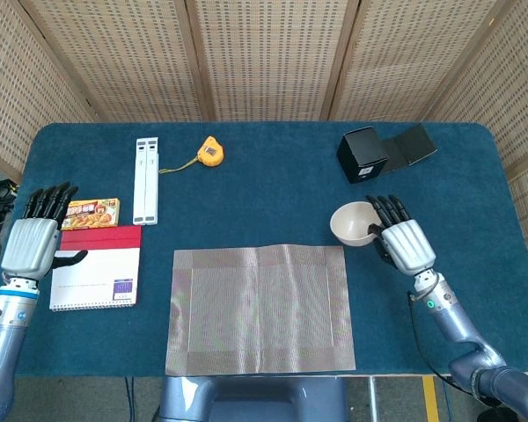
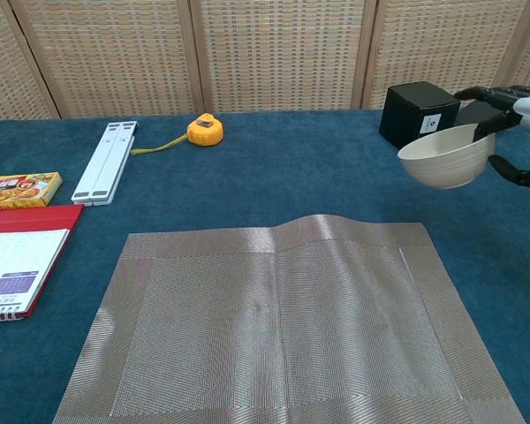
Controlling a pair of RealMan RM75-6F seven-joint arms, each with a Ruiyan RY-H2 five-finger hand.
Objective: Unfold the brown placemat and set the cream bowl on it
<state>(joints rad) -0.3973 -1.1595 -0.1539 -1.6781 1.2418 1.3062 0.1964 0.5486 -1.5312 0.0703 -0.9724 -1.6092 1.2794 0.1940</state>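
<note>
cream bowl [image 2: 445, 157], round, plain, tilted

Blue table [image 1: 273, 189] seen w/ woven screen panels [image 1: 264, 57] behind, at 12 o'clock. White folding stand [image 1: 146, 180] laid flat toward 10 o'clock, yellow tape measure [image 1: 210, 152] just beside it at approx. 11, strap trailing toward the stand. Black box [image 1: 363, 155] placed at 1 o'clock, its flap [image 1: 415, 143] open flat on the cloth. At 9 o'clock a snack box [image 1: 90, 214] is spotted, red-edged notebook [image 1: 96, 268] touching its near side.
</note>
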